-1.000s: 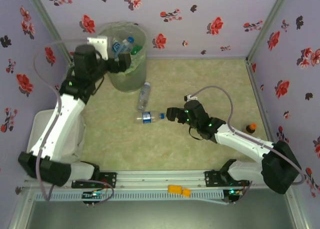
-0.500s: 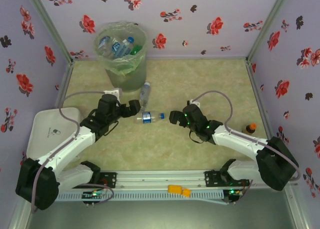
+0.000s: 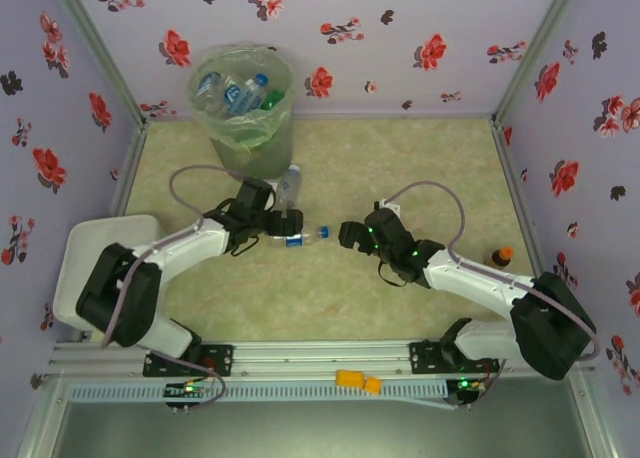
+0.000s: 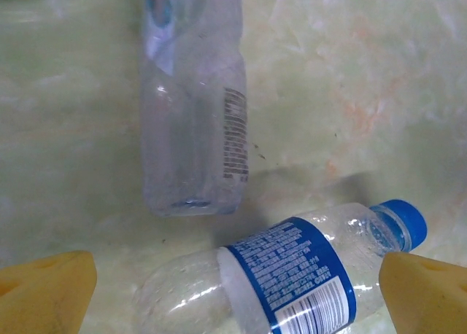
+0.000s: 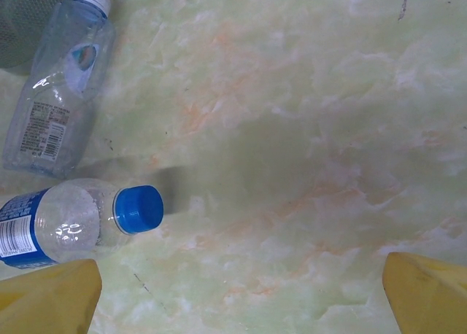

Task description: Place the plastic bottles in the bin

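Reaching low across the tabletop [image 3: 450, 178], the left end effector [image 3: 283, 225] hangs wide open over the blue-label bottle [image 3: 296, 237]; the right end effector [image 3: 346, 234] sits open near its cap [image 3: 324, 232].

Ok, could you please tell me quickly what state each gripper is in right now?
Left gripper: open, fingers either side of the blue-labelled bottle, not gripping it.
Right gripper: open, holding nothing.
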Robot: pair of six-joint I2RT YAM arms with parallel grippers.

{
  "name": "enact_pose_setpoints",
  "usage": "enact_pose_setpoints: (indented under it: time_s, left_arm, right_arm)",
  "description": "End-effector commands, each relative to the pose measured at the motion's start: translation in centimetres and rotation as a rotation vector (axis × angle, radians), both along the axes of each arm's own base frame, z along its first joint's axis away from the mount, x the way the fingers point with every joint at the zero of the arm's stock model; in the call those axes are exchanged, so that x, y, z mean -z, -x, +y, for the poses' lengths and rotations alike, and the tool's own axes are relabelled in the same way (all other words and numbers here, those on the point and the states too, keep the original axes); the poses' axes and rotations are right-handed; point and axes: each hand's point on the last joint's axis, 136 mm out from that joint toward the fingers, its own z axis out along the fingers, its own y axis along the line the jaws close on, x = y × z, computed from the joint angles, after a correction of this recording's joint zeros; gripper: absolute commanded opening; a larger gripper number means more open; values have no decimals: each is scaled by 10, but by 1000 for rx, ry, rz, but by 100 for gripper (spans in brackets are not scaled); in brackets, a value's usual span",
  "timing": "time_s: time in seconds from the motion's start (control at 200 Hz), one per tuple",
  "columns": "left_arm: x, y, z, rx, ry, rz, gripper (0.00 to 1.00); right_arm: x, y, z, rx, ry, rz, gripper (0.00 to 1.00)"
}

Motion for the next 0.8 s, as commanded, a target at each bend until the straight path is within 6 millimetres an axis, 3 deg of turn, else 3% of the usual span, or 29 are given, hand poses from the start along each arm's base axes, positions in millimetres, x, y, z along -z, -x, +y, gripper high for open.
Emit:
enact_pose_setpoints:
  time_s: [0.0,0.105,0.47,0.615,0.795]
  left_arm:
    - [6,9,-18,122,-71,30,100]
    - [14,16,-28,162,-108,57,100]
    - [29,56,-33,209,-224,120,100]
    - [38,57,-29,210,-290,122,98]
    - [47,52,-34,248,-331,122,89]
  right_arm:
    - [-4,-6,4,13,-7,-11,100]
    - [0,-6,4,9,1,-1,99]
    - [2,-7,-3,27,25,-11,100]
    - [3,-7,-3,30,27,-11,100]
    - [-1,-5,-8,40,35,-17,100]
